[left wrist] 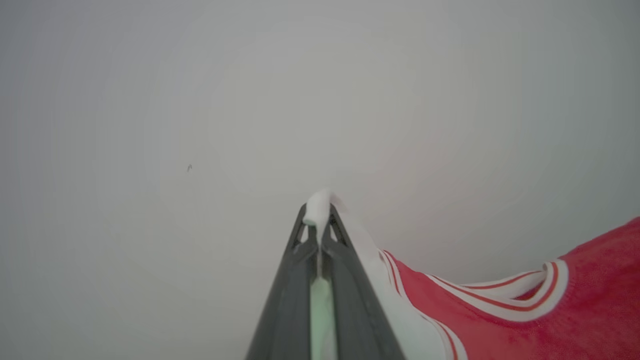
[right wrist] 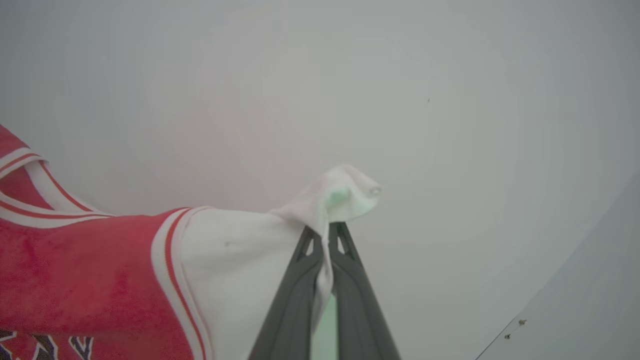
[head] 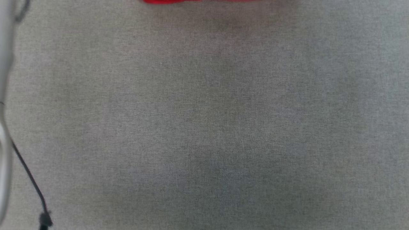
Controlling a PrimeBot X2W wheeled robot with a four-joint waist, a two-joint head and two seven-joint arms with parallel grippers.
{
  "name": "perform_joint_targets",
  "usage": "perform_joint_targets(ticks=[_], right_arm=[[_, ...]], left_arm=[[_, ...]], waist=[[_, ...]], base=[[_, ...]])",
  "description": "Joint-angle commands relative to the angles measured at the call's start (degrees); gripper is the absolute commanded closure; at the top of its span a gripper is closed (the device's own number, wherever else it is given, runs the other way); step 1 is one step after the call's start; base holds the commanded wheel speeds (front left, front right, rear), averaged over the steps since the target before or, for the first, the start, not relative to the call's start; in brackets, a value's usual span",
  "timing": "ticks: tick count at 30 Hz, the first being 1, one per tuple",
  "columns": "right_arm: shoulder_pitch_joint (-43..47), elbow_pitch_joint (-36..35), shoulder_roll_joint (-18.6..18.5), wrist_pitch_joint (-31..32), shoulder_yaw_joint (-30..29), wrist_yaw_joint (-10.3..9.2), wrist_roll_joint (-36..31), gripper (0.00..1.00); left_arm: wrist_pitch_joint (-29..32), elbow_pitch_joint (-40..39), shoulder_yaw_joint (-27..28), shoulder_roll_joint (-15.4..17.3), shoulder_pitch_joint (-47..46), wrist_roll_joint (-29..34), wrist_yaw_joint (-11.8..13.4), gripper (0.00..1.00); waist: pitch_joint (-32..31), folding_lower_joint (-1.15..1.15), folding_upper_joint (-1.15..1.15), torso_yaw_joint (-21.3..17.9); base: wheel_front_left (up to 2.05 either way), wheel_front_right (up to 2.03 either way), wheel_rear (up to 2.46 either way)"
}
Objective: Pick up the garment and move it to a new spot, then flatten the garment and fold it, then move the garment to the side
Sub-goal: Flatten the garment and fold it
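Observation:
The garment [left wrist: 500, 320] is a red T-shirt with white sleeves and red-and-white striped trim, hanging in the air between both arms. My left gripper [left wrist: 318, 212] is shut on a white sleeve, whose edge pokes out past the fingertips. In the right wrist view my right gripper [right wrist: 327, 227] is shut on the other white sleeve of the garment [right wrist: 80, 270], bunched above the fingertips. In the head view a thin red strip of the garment [head: 172, 1] shows at the top edge, above the grey cloth-covered table [head: 204, 127].
A pale arm part [head: 3, 95] and a black cable [head: 30, 179] run down the left edge of the head view. Behind the held shirt both wrist views face a plain pale wall [left wrist: 200, 100].

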Motion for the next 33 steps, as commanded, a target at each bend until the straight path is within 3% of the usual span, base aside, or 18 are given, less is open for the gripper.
perform_joint_targets(ticks=[1,4,8,13,20,25,29,33], right_arm=[[1.91,0.61,0.71,-0.24,0.17,-0.04,1.54,1.0],[5.74,1.81,1.85,0.75,1.31,-0.04,4.75,1.0],[11.05,0.49,2.49,5.2,4.62,-0.04,10.1,1.0],[18.0,-4.75,2.03,10.68,7.99,-0.04,18.16,1.0],[31.83,-22.66,-5.61,20.48,14.8,-0.03,31.93,1.0],[42.13,-36.38,-14.25,24.39,17.33,-0.04,38.25,1.0],[49.38,-45.54,-20.2,25.67,17.79,-0.04,40.36,1.0],[55.74,-52.16,-24.87,26.93,18.34,-0.04,40.47,1.0]], left_arm=[[-0.34,0.99,-0.25,-0.22,2.16,-0.45,-0.34,1.0],[-0.35,3.45,-0.69,-0.61,6.18,-1.59,-0.67,1.0],[4.78,6.11,-2.24,-2.0,11.29,-4.03,-0.78,1.0],[11.33,3.84,-4.12,-1.53,17.42,-8.2,-0.76,1.0],[22.15,-8.49,-7.27,4.34,31.17,-17.73,-0.78,1.0],[27.63,-19.58,-6.75,9.89,42.68,-24.22,-0.7,1.0],[29.62,-29.85,-5.68,14.53,52.55,-27.15,3.38,1.0],[30.96,-40.12,-4.41,18.99,62.74,-30.12,9.51,1.0]], waist=[[-0.39,-0.01,0.0,0.14],[-1.37,-0.01,0.0,0.36],[-3.27,-0.01,0.0,0.52],[-5.42,-0.01,0.0,0.59],[-8.85,-0.01,0.0,0.09],[-10.61,-0.01,0.0,0.0],[-11.24,-0.01,0.0,-0.25],[-11.76,-0.01,0.0,-0.57]], base=[[0.0,0.0,0.0],[0.0,0.0,0.0],[0.0,0.0,0.0],[0.0,0.0,0.0],[0.0,0.0,0.0],[0.0,0.0,0.0],[0.0,0.0,0.0],[0.0,0.0,0.0]])
